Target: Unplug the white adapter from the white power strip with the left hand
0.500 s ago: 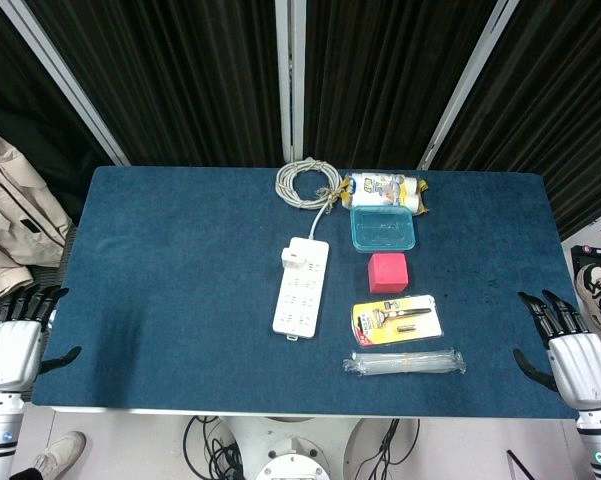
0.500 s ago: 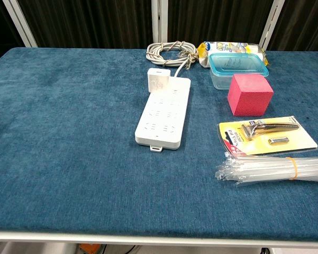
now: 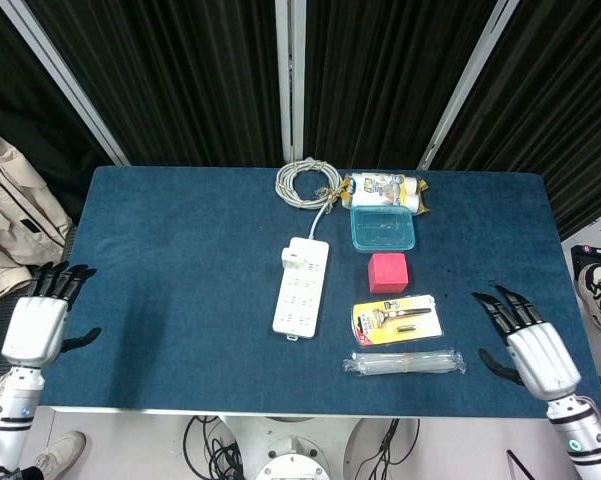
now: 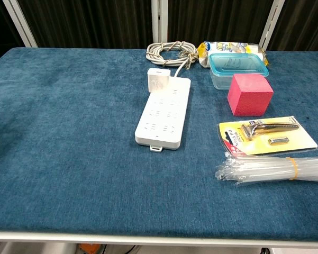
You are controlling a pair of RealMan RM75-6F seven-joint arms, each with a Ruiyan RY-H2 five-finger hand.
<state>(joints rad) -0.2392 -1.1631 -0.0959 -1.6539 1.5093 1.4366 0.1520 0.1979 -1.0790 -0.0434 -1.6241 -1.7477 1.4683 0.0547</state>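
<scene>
Head view: 1 adapter [image 3: 294, 261], 1 power strip [image 3: 301, 288].

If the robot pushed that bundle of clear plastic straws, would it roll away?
Probably not far. The bundle of clear straws is held by a rubber band and lies flat in a loose wrapper, so it would likely slide. It looks light and somewhat bendy, and the wrapper may feel slippery.

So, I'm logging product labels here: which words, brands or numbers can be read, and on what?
None can be read for certain.
Yellow razor blister card: red and black print at its left end, too small.
Yellow and white snack packet: blue printing, blurred.
White power strip and white adapter: no legible marking.
</scene>
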